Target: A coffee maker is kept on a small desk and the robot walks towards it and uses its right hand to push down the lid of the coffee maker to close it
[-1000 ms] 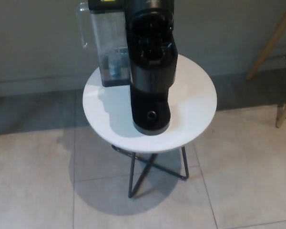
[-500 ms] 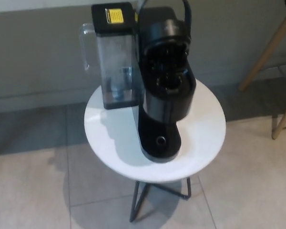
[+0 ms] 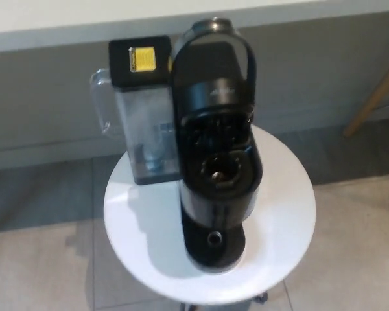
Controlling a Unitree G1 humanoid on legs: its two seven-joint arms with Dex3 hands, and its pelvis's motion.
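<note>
A black coffee maker (image 3: 215, 188) stands upright on a small round white table (image 3: 279, 214) in the head view. Its lid (image 3: 212, 61) is raised and tilted back, and the open brewing chamber (image 3: 219, 165) shows below it. A clear water tank (image 3: 142, 123) with a black top and a yellow label sits against the machine's left side. Neither of my hands shows in the picture.
A grey wall base (image 3: 45, 103) runs behind the table. Pale wooden legs (image 3: 376, 94) of some furniture stand at the right edge. Light floor tiles (image 3: 39, 272) lie around the table.
The whole picture has shifted: the camera has come closer and looks higher, so the coffee maker appears larger and its raised lid is now in view. Nothing on the table has moved.
</note>
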